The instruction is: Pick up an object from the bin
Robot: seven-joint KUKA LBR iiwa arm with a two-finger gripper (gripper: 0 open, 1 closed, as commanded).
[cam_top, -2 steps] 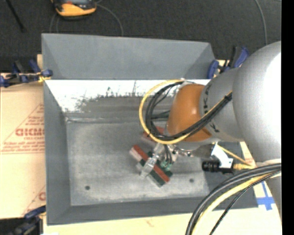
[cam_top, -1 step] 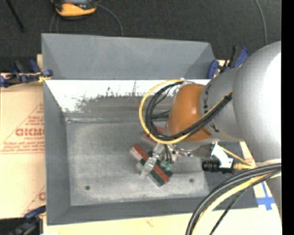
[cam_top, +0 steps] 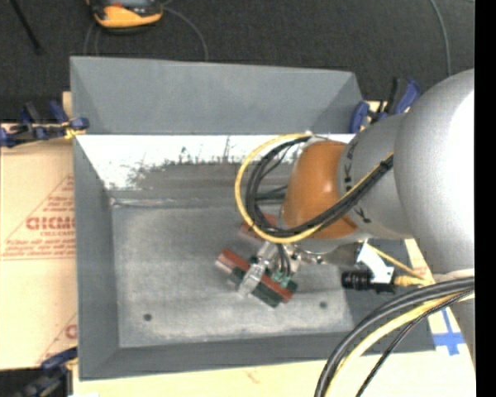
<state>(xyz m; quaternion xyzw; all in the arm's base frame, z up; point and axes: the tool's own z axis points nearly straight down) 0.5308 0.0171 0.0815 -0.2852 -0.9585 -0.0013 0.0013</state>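
From my seat the tool (cam_top: 269,273) sits low in the bin, right down at the floor. It is too crowded under the wrist for me to say whether it is released or clenched, so I cannot tell. I won't claim a hold either.

Directly beneath it lies the red-and-green piece (cam_top: 231,262), a long narrow thing set slantwise. Its brownish-red end pokes out to the tool's left and its green end shows just below the tool. A pale, clear-looking bit crosses its middle, and I cannot say whether that belongs to the piece or to the tool. My guess is that the tool is placed over the middle so a close would catch the narrow width rather than the length.

I count one such piece, and a second brownish-red bit just above it, behind the cables.

Just above the tool is the orange cover (cam_top: 314,193), with cables (cam_top: 246,184) looped round its left side, slack enough, I judge, for the wrist to turn.

Farther out, the floor of the bin (cam_top: 165,255) carries two dark spots (cam_top: 146,317), one well off to the tool's lower left, one near on its lower right
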